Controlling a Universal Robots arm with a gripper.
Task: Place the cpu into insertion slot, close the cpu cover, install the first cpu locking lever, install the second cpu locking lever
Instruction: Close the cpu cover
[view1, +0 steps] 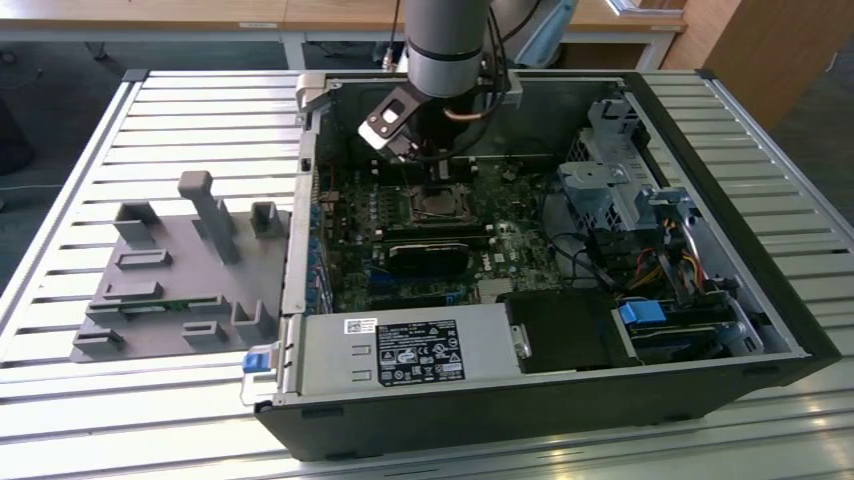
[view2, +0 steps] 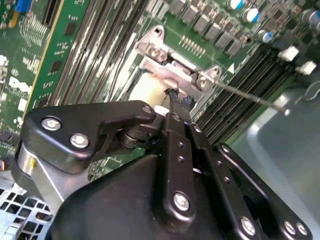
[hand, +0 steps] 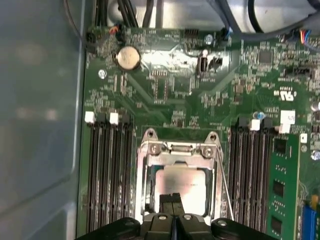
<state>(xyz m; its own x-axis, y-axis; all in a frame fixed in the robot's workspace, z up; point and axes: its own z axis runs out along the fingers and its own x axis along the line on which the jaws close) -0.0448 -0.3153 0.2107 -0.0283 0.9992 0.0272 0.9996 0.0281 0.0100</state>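
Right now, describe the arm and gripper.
The arm is a silver-grey cylinder with a dark band and black cables alongside. The gripper is black, with jointed link bars and silver screws, narrowing to slim black fingers.

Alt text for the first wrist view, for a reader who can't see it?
The shut pincer is directly over the silvery cpu, which lies framed by the metal cpu cover. Black memory slots flank it on a green motherboard bearing a coin cell battery.
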